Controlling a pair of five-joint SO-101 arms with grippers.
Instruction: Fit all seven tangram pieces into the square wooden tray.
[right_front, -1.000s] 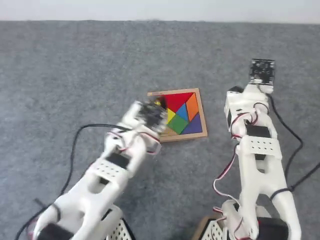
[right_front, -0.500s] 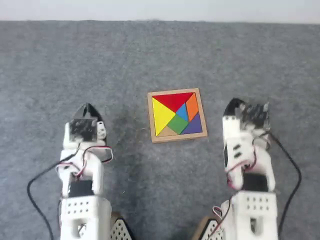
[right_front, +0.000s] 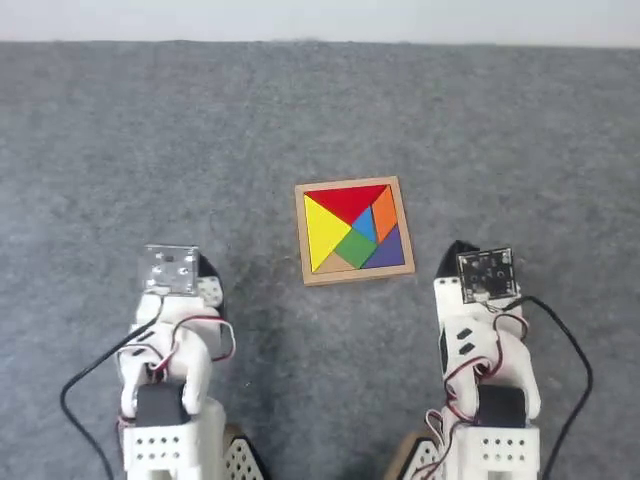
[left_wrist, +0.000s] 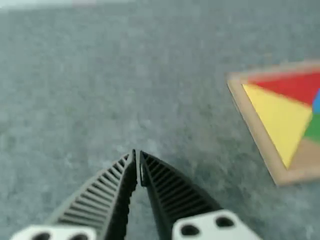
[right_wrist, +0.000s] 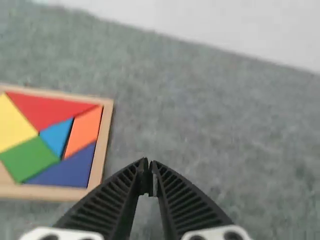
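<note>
**A:** High view first: where is the tray (right_front: 358, 277)?

**B:** Flat on the grey mat (right_front: 150, 130), about mid-table. It lies ahead of both arms and between them.

**A:** Which way does it point?

**B:** It is square, so it has no long axis. It is turned a little, with its right corners slightly farther from the arms than its left ones.

**A:** And how does it look?

**B:** It has a pale wooden rim with coloured pieces lying flush inside.
- A yellow triangle (right_front: 322, 232) fills the left side.
- A red triangle (right_front: 350, 202) runs along the far edge.
- An orange piece (right_front: 384, 213) lies on the right.
- A small blue triangle (right_front: 365, 227) sits in the centre, with a green square (right_front: 352, 247) just nearer.
- A purple triangle (right_front: 388, 249) takes the near right corner.
- The near left corner shows a tan patch (right_front: 330, 265). I cannot tell whether it is a piece or bare wood.

**A:** The grippers?

**B:** The left gripper (left_wrist: 137, 159) has its jaws pressed together and holds nothing. It is over bare mat, well apart from the tray's left edge. The right gripper (right_wrist: 148, 169) is also closed and empty. It is near the tray's near right corner without touching it.
</note>
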